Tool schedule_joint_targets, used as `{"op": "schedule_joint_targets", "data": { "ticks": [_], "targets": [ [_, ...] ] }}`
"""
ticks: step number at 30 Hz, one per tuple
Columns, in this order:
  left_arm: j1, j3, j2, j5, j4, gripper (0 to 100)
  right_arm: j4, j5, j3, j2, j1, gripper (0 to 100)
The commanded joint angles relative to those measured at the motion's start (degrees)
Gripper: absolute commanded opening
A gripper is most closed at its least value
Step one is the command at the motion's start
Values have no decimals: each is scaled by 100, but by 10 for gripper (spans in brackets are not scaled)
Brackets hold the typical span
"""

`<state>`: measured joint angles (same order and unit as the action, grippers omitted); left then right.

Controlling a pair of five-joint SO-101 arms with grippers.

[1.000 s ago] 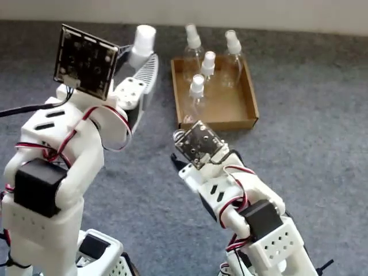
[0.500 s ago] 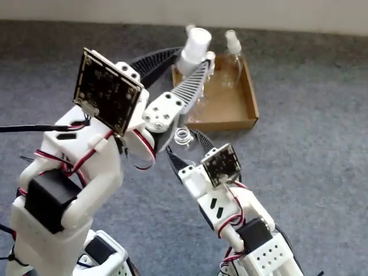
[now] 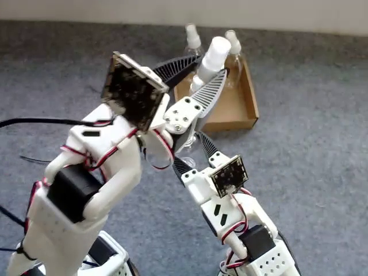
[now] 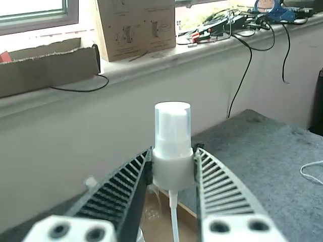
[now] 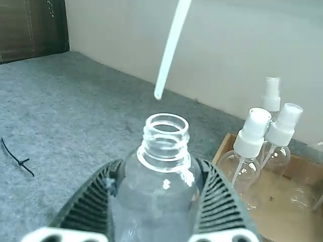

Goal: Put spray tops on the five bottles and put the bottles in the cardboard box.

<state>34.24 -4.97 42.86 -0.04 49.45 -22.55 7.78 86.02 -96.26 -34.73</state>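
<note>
Left claw (image 4: 172,151) grips spray top (image 4: 172,128), right claw (image 5: 162,174) grips bottle (image 5: 162,151).
Cardboard box (image 3: 249,99) behind — left arm (image 3: 109,158) partly covers it.

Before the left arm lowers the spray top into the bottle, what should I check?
1. Grip on spray top by left gripper: ok, fingers clamp its collar.
2. Grip on bottle by right gripper: ok, body held between the fingers.
3. Bottle mouth free: ok, no top on it.
4. Aim of dip tube at the mouth: cannot tell. The tip hangs above the mouth and the tube is tilted.
5. Room in cardboard box: ok, bare floor on the arms' side of the capped bottles.
</note>
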Motion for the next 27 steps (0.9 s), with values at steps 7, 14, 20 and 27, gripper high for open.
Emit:
{"op": "schedule_joint_targets", "data": {
  "ticks": [7,14,20,27],
  "targets": [
    [84,-585,66,53,-167,53,-13,-44,-84,-92,-40,5],
    [-277,-1218,127,53,-114,56,-22,-44,-75,-101,-31,5],
    [-514,-1648,585,44,730,57,-215,-44,-84,-101,-31,5],
    [-541,-2114,1200,44,774,155,-215,-44,-66,-101,-31,5]
  ]
}}
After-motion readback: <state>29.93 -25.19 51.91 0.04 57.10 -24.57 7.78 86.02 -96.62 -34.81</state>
